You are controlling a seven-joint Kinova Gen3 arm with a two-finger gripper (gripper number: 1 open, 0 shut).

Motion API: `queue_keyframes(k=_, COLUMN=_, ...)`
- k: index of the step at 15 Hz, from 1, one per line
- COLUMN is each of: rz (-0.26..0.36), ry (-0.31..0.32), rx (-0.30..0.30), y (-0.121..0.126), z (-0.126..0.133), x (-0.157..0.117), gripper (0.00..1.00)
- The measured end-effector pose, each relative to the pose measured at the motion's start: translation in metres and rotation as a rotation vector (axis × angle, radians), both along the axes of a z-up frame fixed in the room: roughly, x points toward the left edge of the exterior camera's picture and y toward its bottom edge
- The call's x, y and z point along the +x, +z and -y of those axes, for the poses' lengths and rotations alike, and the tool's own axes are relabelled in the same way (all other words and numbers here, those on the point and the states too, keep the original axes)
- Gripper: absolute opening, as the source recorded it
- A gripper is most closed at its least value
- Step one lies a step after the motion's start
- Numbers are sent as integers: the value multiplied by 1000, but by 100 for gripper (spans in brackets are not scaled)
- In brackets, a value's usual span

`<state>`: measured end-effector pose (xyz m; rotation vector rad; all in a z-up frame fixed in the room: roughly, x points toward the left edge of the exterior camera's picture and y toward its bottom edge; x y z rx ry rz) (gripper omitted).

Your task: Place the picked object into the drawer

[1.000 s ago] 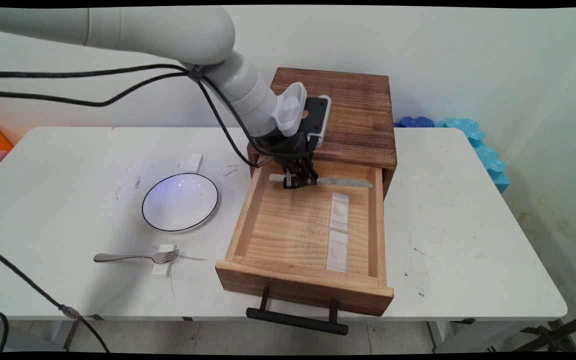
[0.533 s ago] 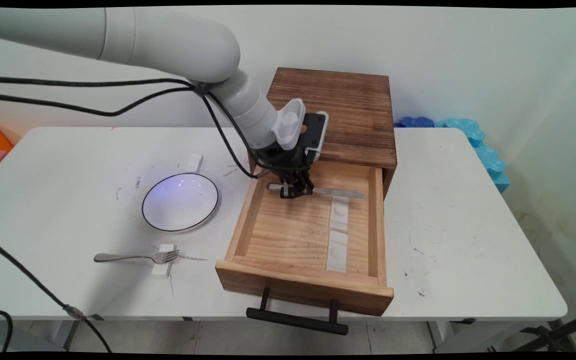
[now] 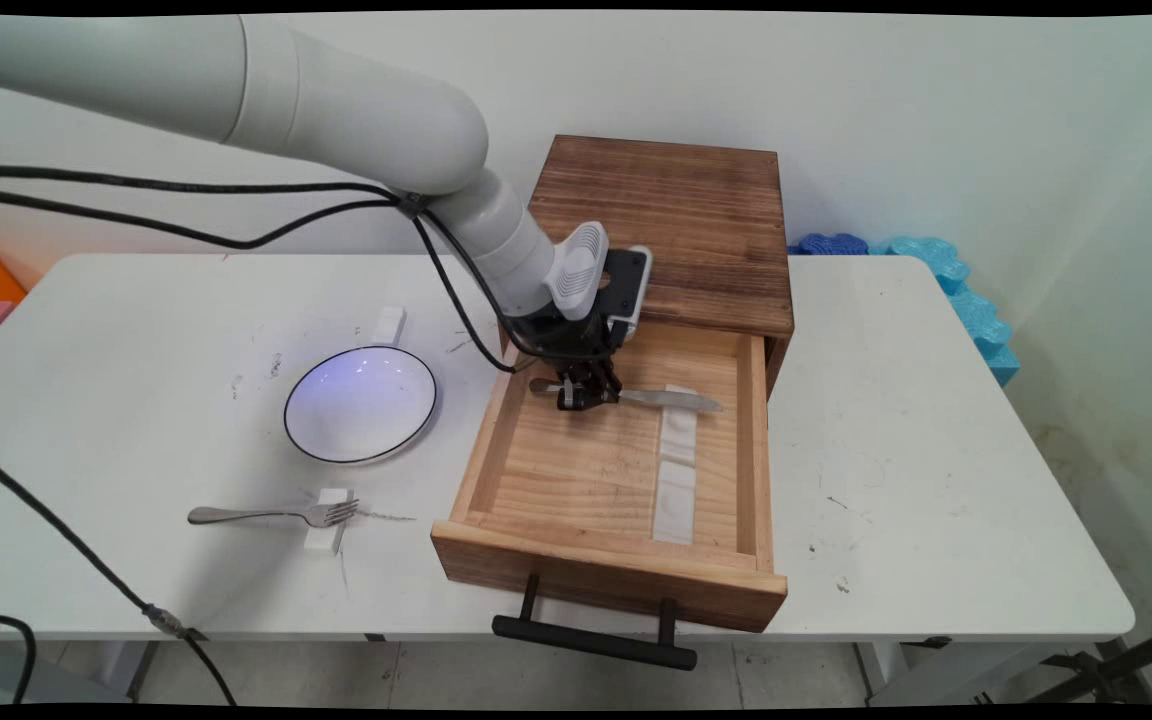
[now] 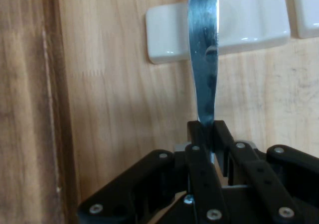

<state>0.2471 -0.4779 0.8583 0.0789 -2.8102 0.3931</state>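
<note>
Two views: main view and hand view.
Main view, gripper: the black gripper [image 3: 586,395] is inside the open wooden drawer [image 3: 536,470], near its back left, closed on a table knife [image 3: 636,396] at the handle end.
Main view, knife: it lies roughly level; its blade points right and crosses the far end of a white strip of rests [image 3: 676,470] on the drawer floor.
Main view, cabinet: the drawer is pulled out from a dark wooden cabinet [image 3: 676,220] and has a black bar handle [image 3: 591,640] in front.
Main view, table: left of the drawer on the white table [image 3: 936,470] stands a white bowl with a dark rim [image 3: 360,404]; nearer the front, a fork [image 3: 271,515] rests its tines on a small white block [image 3: 328,520]. Another white block [image 3: 388,324] lies behind the bowl.
Hand view, grip: the fingers [image 4: 202,157] are pinched tight on the knife [image 4: 203,59]; its blade runs up across a white rest [image 4: 249,25] on the drawer floor [image 4: 124,109].
Writing: no readable lettering in either view.
</note>
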Motion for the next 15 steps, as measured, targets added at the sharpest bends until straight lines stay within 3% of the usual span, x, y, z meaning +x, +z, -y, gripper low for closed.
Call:
queue_keyframes(k=11, rz=-11, ry=13, rx=16, y=-26, z=5, x=-4, gripper=0)
queue_keyframes(k=12, rz=-12, ry=13, rx=17, y=-27, z=5, x=-5, gripper=100)
queue_keyframes(k=15, rz=-17, ry=11, rx=19, y=-30, z=3, x=-6, gripper=100)
